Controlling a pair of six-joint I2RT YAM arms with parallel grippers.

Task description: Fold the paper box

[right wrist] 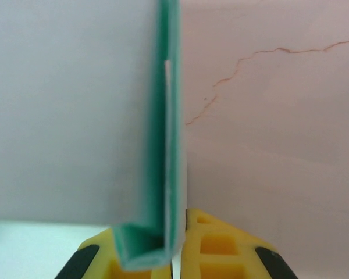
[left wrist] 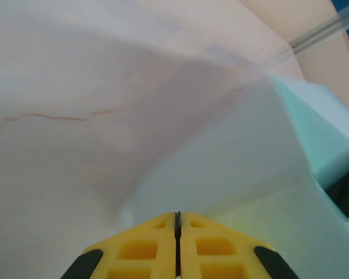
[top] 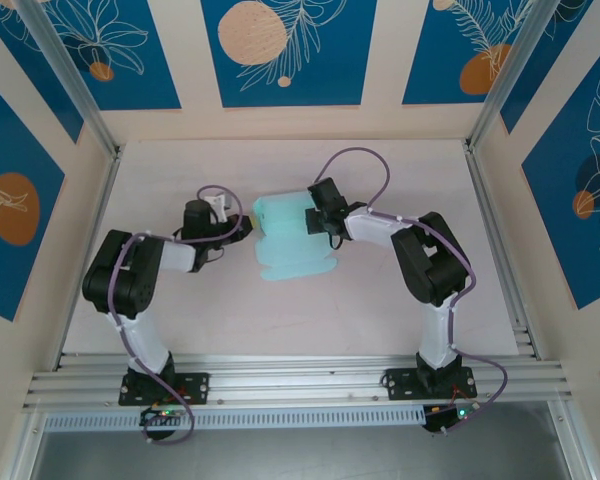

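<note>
Found right gripper (right wrist: pixel 175 244) clamped tight on a raised folded wall of the paper box (top: pixel 292 240), mid-table, long axis 12-to-6; left gripper (left wrist: pixel 177 226), jaws together, at the box's 9 o'clock edge, seemingly holding nothing.

1. pale light-blue thin card paper box (top: pixel 292 238), partly folded, lies mid-table.
2. its far part is raised into folded walls.
3. its near part lies flat, with wavy-edged flaps.
</note>
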